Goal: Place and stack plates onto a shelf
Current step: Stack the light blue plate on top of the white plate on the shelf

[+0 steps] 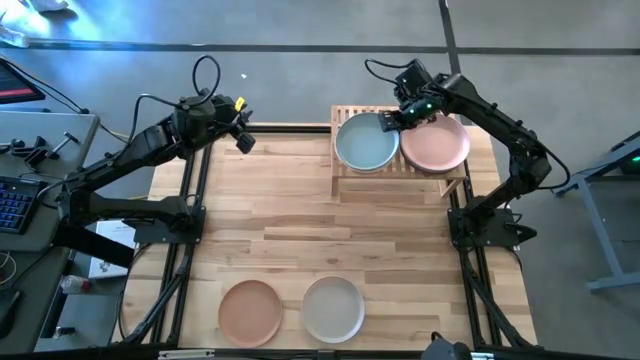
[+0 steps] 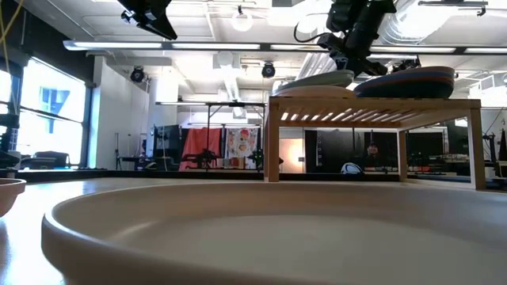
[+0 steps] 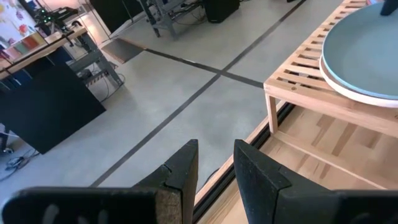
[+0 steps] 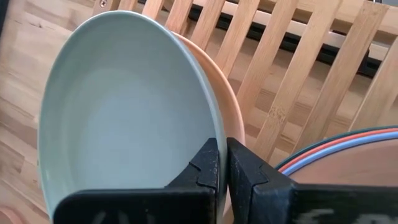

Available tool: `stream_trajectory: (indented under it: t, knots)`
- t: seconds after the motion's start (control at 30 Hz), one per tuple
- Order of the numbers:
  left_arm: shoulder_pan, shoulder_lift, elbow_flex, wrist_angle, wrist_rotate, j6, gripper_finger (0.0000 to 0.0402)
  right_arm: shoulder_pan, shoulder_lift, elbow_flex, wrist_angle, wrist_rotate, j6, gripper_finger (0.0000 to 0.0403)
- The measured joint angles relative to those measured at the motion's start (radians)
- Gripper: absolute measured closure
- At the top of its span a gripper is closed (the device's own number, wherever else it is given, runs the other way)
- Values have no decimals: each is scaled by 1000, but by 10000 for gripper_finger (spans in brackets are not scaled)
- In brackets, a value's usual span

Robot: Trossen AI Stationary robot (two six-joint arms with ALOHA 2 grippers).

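Note:
The light-wood slatted shelf (image 1: 400, 186) stands at the table's far edge. On its left half a pale green plate (image 1: 365, 145) lies on a beige plate (image 4: 231, 112). On its right half a stack topped by a pink plate (image 1: 436, 145) shows teal, red-orange and blue rims (image 4: 323, 146). My right gripper (image 1: 391, 121) is shut on the pale green plate between the two stacks. My left gripper (image 1: 243, 140) hangs narrowly open and empty above the table's far left. A terracotta plate (image 1: 250, 312) and a cream plate (image 1: 333, 308) lie on the table's near edge. My right gripper pinches the pale green plate's rim (image 4: 214, 127) between its two fingers, on the side next to the pink stack. The fingers slant down from the far right. In the low view the plate (image 2: 317, 79) is tilted, held side up, its other side on the beige plate.
The shelf's legs and open underside (image 2: 372, 142) face the table's middle. The cream plate (image 2: 238, 237) fills the low view's foreground. Desks and equipment (image 1: 30, 170) stand beyond the table's left edge.

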Motion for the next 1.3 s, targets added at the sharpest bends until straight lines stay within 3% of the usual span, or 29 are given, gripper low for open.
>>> stream_trajectory:
  t: [0.37, 1.3]
  knots:
    - [0, 0, 0, -4, 0, 1, 312, 0, 0, 0, -8, 44, 1, 402]
    - [-1, 0, 0, -5, 0, 1, 312, 0, 0, 0, -8, 30, 56, 402]
